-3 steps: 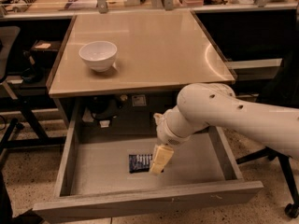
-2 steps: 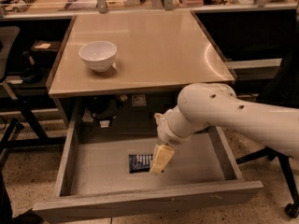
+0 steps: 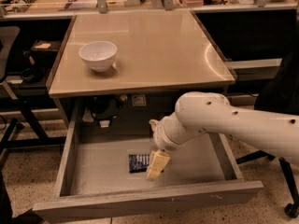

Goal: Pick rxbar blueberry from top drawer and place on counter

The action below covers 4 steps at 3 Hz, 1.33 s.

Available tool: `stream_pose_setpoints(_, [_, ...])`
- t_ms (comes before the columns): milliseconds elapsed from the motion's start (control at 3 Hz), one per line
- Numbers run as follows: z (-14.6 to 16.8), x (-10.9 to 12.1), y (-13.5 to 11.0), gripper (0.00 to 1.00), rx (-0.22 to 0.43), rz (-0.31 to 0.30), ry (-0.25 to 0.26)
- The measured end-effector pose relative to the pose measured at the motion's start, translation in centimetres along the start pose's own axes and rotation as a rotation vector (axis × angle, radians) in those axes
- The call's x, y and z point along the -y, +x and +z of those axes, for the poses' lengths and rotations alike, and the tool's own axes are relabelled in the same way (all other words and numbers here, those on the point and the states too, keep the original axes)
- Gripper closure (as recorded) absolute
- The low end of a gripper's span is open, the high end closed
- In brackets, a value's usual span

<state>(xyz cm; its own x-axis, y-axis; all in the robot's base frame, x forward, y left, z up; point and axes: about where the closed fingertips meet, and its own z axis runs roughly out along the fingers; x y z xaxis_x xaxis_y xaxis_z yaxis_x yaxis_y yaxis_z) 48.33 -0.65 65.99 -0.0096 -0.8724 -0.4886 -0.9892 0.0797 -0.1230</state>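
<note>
Inside top drawer [image 3: 140, 202], mid-floor: rxbar blueberry [image 3: 138, 163] lies flat; gripper [image 3: 157, 165] low over it, likely set for pick. You can't tell grip state. Counter [image 3: 154, 45] above drawer is your drop spot.

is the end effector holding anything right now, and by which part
Cannot be told. The end effector is down in the top drawer, over one end of the rxbar blueberry, which lies flat on the drawer floor.

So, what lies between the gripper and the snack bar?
Nothing shows there in the camera view: the gripper is right at the snack bar's right end, inside the drawer.
</note>
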Motion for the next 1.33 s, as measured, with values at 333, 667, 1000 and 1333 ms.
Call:
stream_pose_setpoints(333, [1.8, -0.4, -0.5, 0.0, 0.026, -0.015, -0.025])
stream_pose_setpoints(667, [2.5, -0.7, -0.5, 0.0, 0.034, -0.017, -0.035])
stream_pose_setpoints(1000, [3.8, -1.1, -0.4, 0.0, 0.037, -0.016, -0.048])
stream_pose_setpoints(1333, [5.0, -1.3, 0.0, 0.0, 0.034, -0.012, -0.059])
